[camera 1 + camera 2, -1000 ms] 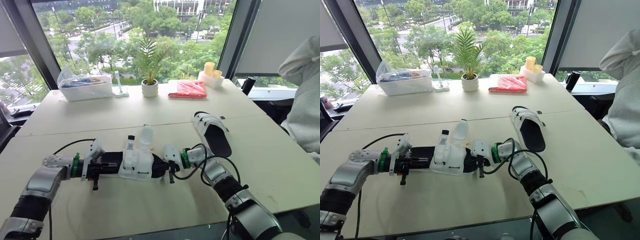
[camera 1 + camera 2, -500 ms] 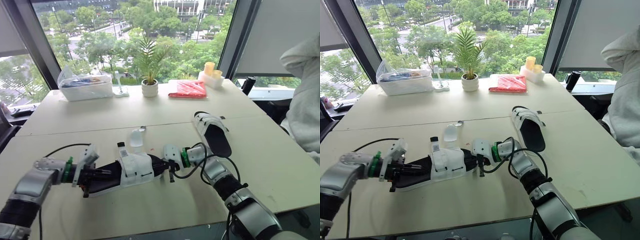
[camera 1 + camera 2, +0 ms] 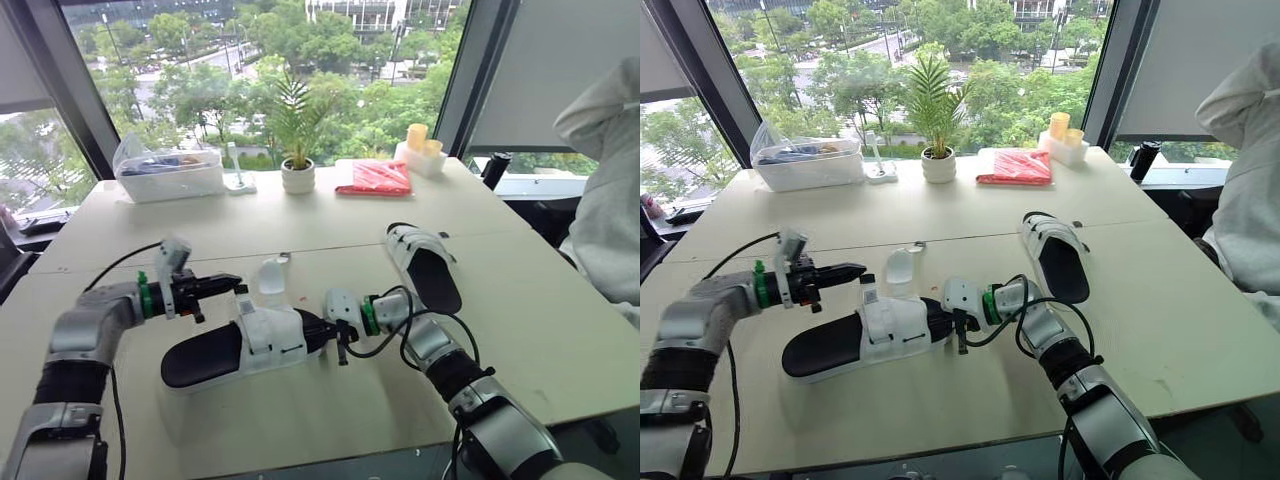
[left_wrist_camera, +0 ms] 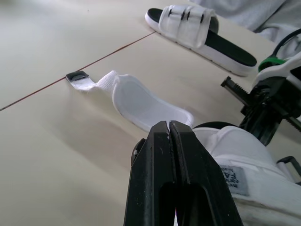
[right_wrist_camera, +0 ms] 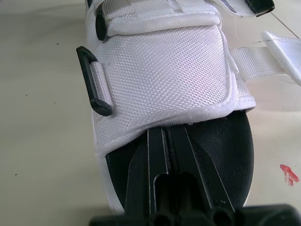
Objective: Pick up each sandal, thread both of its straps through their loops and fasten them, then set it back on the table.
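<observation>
Sandals lie well apart on the table (image 3: 300, 410). The near sandal (image 3: 238, 345) rests sole-down in the front half, running crosswise, with bare tabletop between it and the front edge and more open surface to its left. The far sandal (image 3: 428, 265) sits to the right and further back, its straps across the upper, its far end across the seam (image 3: 330, 250) between the two tabletops. The right gripper (image 3: 337, 335) is resting on the near sandal's toe end, its fingers pressed together over the black footbed beside a black loop (image 5: 96, 89). The left gripper (image 3: 232, 283) hovers above the table behind the sandal's heel half, fingers pressed together with nothing between them, pointing towards the loose strap (image 4: 141, 101), which lies flat on the table close to the seam. A potted plant (image 3: 298, 175), a plastic box (image 3: 170, 175) and a red packet (image 3: 375, 178) stand along the far edge, well clear. A person's grey sleeve (image 3: 610, 200) is at the right edge.
</observation>
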`<state>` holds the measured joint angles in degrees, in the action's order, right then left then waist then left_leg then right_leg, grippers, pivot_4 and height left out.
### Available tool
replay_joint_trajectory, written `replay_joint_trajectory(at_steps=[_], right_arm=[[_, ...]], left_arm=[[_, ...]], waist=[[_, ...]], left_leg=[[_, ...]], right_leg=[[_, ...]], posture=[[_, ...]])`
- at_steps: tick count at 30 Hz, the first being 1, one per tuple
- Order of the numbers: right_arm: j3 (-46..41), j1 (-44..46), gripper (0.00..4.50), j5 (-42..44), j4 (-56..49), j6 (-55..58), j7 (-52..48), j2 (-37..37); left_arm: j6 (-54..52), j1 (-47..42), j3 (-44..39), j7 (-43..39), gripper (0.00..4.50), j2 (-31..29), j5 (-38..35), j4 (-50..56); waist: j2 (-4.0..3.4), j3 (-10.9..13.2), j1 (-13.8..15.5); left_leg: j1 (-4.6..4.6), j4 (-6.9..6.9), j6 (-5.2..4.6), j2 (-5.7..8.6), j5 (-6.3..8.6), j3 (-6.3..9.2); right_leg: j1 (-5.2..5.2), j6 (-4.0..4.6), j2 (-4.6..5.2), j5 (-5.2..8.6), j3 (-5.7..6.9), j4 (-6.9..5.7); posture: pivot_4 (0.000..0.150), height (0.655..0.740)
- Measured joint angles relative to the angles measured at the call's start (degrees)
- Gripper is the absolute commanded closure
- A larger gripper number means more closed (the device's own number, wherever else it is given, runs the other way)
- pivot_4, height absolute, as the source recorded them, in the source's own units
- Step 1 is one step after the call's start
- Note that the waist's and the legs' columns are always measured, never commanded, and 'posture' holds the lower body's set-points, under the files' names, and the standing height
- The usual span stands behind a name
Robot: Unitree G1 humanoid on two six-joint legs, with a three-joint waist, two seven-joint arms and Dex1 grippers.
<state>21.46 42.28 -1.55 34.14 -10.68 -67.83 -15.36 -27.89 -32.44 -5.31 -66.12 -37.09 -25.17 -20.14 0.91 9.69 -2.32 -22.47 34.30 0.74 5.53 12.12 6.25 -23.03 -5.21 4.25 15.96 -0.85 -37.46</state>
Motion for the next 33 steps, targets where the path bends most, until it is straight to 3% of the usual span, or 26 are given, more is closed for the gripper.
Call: replay_joint_trajectory(at_steps=[10, 20, 27, 33], right_arm=[[0.1, 0.0, 4.50, 0.0, -0.2, 0.1, 0.0, 0.0], [0.1, 0.0, 4.50, 0.0, 0.1, 0.1, 0.3, 0.4], [0.0, 0.0, 4.50, 0.0, 1.1, -1.8, 0.8, 0.9], [0.0, -0.1, 4.50, 0.0, 1.4, -2.4, 0.8, 0.9]], left_arm=[[12.7, -1.4, 8.1, -3.1, 4.46, 0.4, 10.2, -8.3], [18.4, -0.9, 9.2, -4.0, 4.46, -0.2, 13.9, -8.2], [11.9, -1.4, 4.9, -2.2, 4.46, -0.5, 10.1, -9.1], [-1.2, -4.4, -3.4, -0.9, 4.46, -1.3, 0.9, -6.7]], waist=[[0.00, 0.0, 0.0], [-0.03, -0.1, -0.1], [-0.01, 0.0, -0.2], [0.01, 0.0, -0.2]], left_leg=[[0.00, -0.01, 0.00, 0.00, 0.00, 0.00], [0.02, -0.01, -0.01, 0.00, 0.00, 0.00], [0.02, -0.01, -0.01, -0.07, 0.00, 0.00], [0.01, 0.00, 0.00, -0.09, 0.00, 0.00]], right_leg=[[-0.02, 0.00, 0.00, 0.00, -0.01, 0.00], [0.00, 0.00, 0.00, 0.00, -0.01, 0.00], [-0.06, 0.00, -0.11, 0.00, -0.03, -0.10], [-0.06, 0.00, -0.12, 0.00, -0.03, -0.10]], posture=[[0.150, 0.7400], [0.150, 0.7400], [0.150, 0.7400], [0.150, 0.7400]])
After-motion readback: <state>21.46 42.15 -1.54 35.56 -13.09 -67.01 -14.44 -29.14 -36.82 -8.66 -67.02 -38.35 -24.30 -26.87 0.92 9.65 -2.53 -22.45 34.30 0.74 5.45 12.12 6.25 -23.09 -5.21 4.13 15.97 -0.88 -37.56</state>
